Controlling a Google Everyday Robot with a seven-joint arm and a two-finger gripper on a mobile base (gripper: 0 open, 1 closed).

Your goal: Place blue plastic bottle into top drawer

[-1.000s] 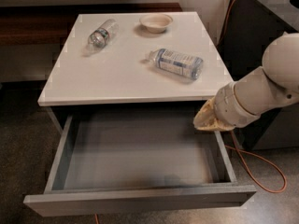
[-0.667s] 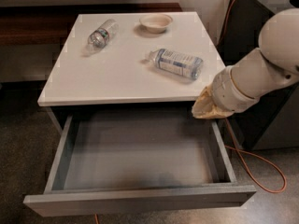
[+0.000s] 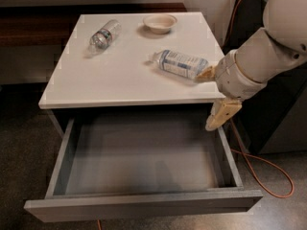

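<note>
The blue plastic bottle (image 3: 182, 63) lies on its side on the white cabinet top (image 3: 120, 75), right of centre, cap pointing left. The top drawer (image 3: 144, 157) is pulled out below it, and its grey inside holds nothing. My gripper (image 3: 213, 95) is at the cabinet's right front corner, open. One finger (image 3: 206, 74) is level with the top, right at the bottle's base. The other finger (image 3: 221, 115) hangs over the drawer's right wall. The gripper holds nothing.
A slimmer clear bottle (image 3: 103, 35) lies at the back left of the top, and a small pale bowl (image 3: 159, 22) sits at the back. A dark cabinet (image 3: 273, 114) stands to the right, with an orange cable (image 3: 268, 169) on the floor.
The gripper has risen from beside the drawer's right corner towards the cabinet top, and its fingers have spread apart, one now by the bottle's base. The bottle has not moved.
</note>
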